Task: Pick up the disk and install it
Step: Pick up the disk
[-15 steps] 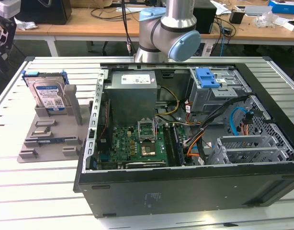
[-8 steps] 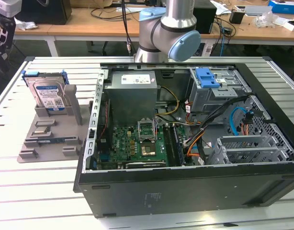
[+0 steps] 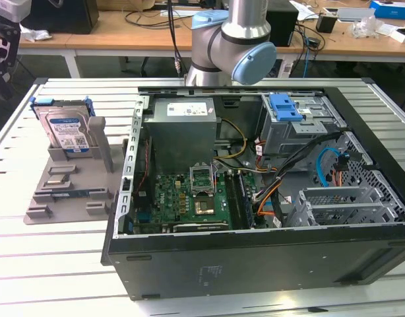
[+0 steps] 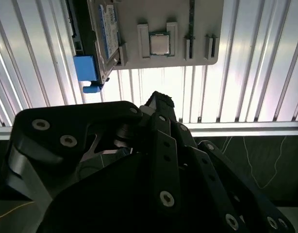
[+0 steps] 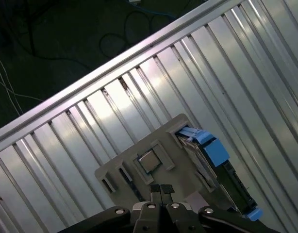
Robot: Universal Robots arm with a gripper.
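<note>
Disk (image 3: 66,131) is stood on edge in a slot of the grey fixture (image 3: 67,191), which is set on the desk (image 3: 64,264) at the exterior view's left of the open PC case (image 3: 255,198). The labelled broad face is turned toward the exterior camera. Blue rails (image 3: 89,105) are seen at both side edges, so the long axis looks upright. The lower end is sunk in the slot, so this can't be confirmed. In the first wrist view the disk is seen edge-on from above, with a blue rail at each end.

Fingers (image 5: 156,190) are closed together with nothing gripped. They are positioned above the fixture, clear of the disk, nearest the pocket where a CPU chip (image 5: 149,161) is seated.

The desk top is made of ribbed aluminium profiles. The arm (image 3: 232,39) is seen behind the case. Inside the case, a blue bracket (image 3: 285,105) is mounted on top of the grey drive bay (image 3: 301,132).

Wooden benches (image 3: 123,30) with cables and boxes are seen behind. Dark floor with loose cables is seen past the desk edge in both wrist views.
</note>
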